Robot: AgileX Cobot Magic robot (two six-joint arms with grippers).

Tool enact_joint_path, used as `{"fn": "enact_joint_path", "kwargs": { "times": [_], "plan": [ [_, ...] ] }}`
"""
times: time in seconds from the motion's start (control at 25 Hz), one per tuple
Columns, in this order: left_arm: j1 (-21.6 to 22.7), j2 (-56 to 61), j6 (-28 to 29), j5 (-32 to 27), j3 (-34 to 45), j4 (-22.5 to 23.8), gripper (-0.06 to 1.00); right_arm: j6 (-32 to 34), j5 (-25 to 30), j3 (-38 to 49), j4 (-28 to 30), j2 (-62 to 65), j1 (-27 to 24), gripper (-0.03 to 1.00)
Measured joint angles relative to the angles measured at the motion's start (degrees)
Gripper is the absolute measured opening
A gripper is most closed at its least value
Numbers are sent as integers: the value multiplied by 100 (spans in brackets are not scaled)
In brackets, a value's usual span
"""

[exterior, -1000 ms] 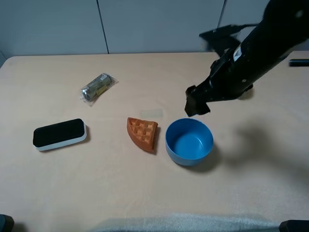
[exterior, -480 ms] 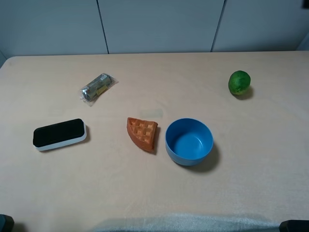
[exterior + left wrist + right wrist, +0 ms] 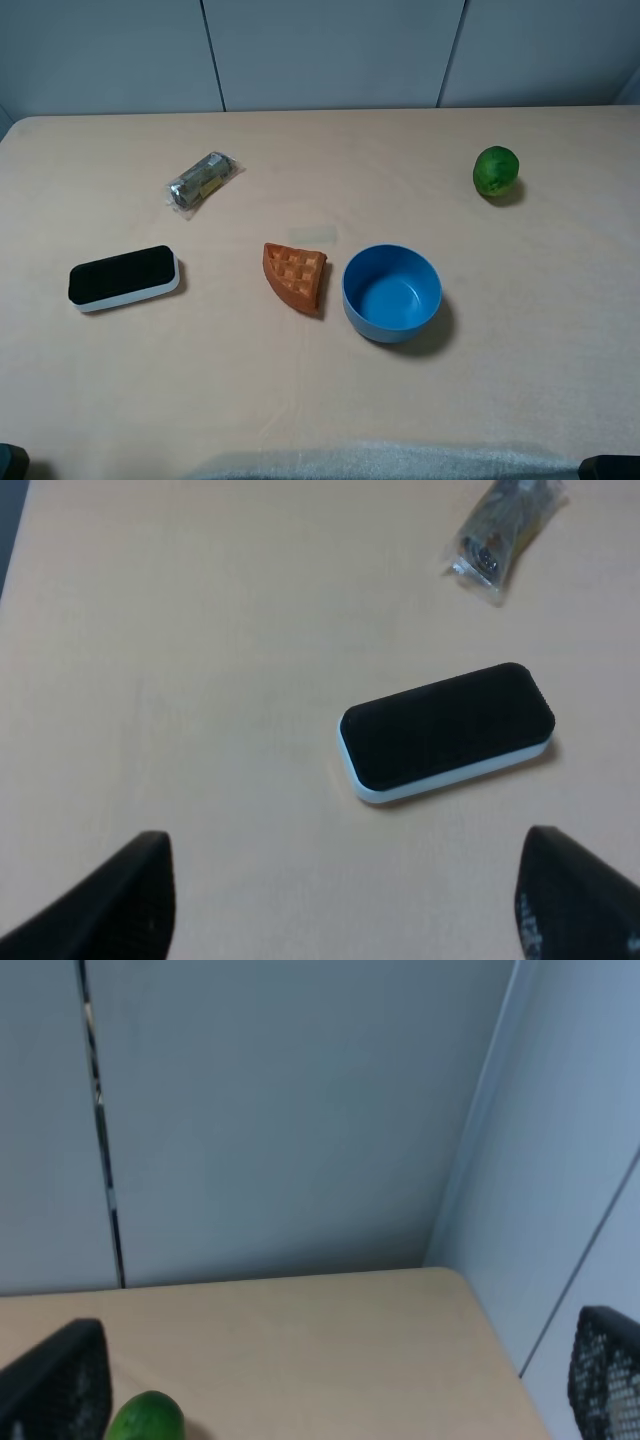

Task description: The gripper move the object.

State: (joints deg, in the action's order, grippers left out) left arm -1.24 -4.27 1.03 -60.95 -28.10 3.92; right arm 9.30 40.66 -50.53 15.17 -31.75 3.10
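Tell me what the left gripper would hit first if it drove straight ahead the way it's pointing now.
Probably the black-and-white eraser block: it lies on the table ahead of the open left gripper, slightly toward one finger's side. The wrapped packet sits farther on. Depth is unclear, so this is a judgement.

A plain lab or test room. A bare beige table stands against blank grey-blue wall panels. Unrelated props lie scattered on the table: lime, waffle, eraser.
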Motion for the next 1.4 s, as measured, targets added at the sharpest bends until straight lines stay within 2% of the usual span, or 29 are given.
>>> {"fn": "enact_joint_path", "kwargs": {
  "times": [0.44, 0.88, 1.08, 1.4],
  "plan": [
    [0, 0, 0, 0, 0, 0, 77, 12, 525, 110, 0, 1478, 0, 69],
    [0, 0, 0, 0, 0, 0, 77, -114, 1540, 1291, -345, 3157, 0, 69],
    [0, 0, 0, 0, 0, 0, 77, -618, 2021, 1564, -591, 3209, 0, 69],
    [0, 0, 0, 5, 0, 0, 77, -756, 2064, 2056, -1004, 3209, 0, 69]
  ]
}}
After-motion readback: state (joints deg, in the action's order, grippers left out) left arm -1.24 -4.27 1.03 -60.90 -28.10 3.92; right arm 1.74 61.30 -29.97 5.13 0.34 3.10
